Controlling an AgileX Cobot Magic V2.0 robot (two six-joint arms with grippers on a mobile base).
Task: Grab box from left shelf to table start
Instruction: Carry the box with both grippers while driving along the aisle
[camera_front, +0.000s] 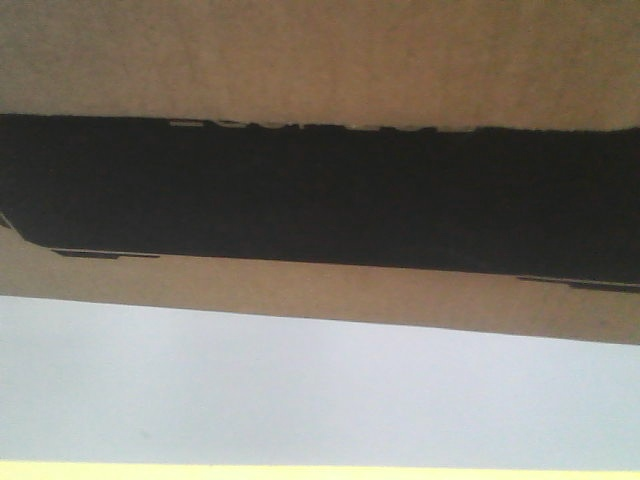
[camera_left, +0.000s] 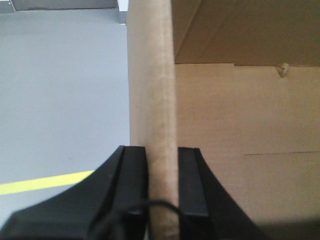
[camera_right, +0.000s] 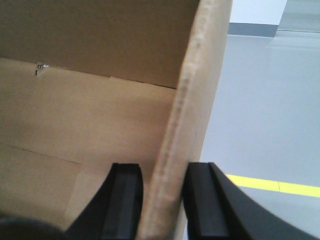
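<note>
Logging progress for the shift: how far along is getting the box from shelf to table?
Done: the box is grasped, left fingers and right fingers each clamping a side wall. In hand: it seems off the shelf, none shows anywhere. Left: setting it down and releasing; whether the pale surface below is the table is unclear.

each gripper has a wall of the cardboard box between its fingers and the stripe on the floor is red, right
Not quite: the floor stripe is yellow, not red, as both wrist views show. The rest holds: the left gripper and the right gripper each have a wall of the box between their fingers.
</note>
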